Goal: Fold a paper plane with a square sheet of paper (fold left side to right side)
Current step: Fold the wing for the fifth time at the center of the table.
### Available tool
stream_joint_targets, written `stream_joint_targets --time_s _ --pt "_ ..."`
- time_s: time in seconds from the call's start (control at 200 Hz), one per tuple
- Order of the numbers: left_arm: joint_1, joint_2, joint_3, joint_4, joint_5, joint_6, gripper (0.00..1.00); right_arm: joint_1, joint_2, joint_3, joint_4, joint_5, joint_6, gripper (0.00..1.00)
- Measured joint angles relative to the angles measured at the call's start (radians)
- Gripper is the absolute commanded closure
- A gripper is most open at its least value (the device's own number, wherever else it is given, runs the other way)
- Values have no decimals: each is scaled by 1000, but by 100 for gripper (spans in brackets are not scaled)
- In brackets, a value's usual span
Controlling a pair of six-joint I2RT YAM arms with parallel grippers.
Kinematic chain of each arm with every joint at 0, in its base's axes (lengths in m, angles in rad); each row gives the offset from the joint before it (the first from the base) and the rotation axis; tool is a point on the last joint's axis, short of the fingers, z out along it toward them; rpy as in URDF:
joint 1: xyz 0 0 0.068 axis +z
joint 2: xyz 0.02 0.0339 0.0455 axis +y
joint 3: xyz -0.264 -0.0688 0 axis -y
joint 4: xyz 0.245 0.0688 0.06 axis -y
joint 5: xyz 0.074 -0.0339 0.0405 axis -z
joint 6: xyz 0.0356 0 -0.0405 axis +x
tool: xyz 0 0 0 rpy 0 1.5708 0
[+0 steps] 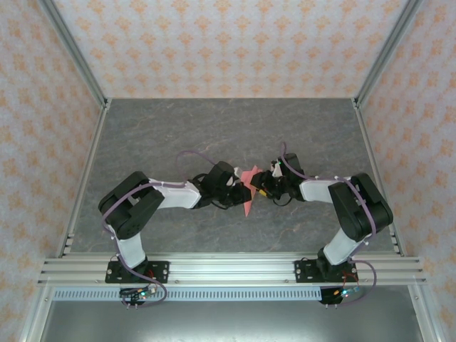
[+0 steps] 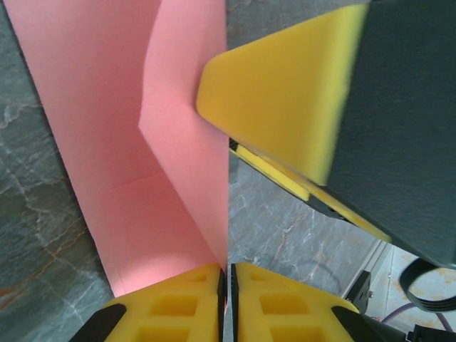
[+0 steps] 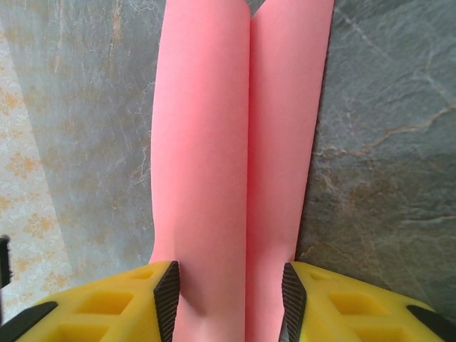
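left gripper (image 2: 228,276): jaws nearly closed on paper sheet (image 2: 107,142) edge | right gripper (image 3: 229,281): clamps its bowed layers, table (image 1: 142,142) centre | risk: if either pinch slackens, fold may spring open, skewing crease

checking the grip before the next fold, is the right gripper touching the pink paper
Touching. The right wrist view shows the pink paper filling the space between the right gripper fingers, its edges pressed against both inner pads.

Bright even overhead light, soft shadows, close wrist views slightly blurred
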State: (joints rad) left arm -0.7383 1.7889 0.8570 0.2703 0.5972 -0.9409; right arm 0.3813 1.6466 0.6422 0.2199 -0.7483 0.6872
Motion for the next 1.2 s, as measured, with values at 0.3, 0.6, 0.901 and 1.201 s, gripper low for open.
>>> stream_joint_targets --time_s 0.3,0.6,0.901,1.201 --pt "16 -60 -2 -37 -3 24 77 0 6 11 -18 -2 0 55" --pt "80 -136 -60 -67 -10 32 70 0 6 13 -21 -2 -4 55" --pt "117 -87 -39 -57 -1 23 69 1 6 13 -22 -2 -5 55" --pt "117 10 -7 -3 27 -5 69 3 6 18 -32 0 -8 55"
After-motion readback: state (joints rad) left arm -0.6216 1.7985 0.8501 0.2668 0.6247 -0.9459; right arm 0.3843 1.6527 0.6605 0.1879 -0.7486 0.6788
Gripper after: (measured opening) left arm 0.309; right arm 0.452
